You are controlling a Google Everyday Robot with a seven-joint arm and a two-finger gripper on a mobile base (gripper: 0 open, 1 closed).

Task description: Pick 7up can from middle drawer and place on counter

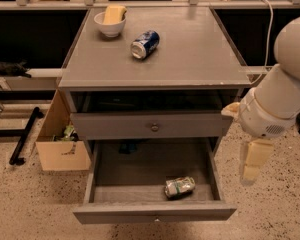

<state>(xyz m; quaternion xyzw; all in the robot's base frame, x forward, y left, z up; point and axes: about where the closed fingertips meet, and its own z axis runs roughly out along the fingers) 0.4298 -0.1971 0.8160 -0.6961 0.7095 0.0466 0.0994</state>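
The 7up can lies on its side in the open middle drawer, near the front and right of centre. The counter is the grey top of the cabinet above. My gripper hangs at the right of the cabinet, beside the open drawer and above the floor, with the white arm rising behind it. It holds nothing that I can see.
A blue can lies on its side on the counter next to a white bowl holding a yellow sponge. A closed grey drawer front with a round knob sits above the open drawer. A cardboard box stands on the floor at the left.
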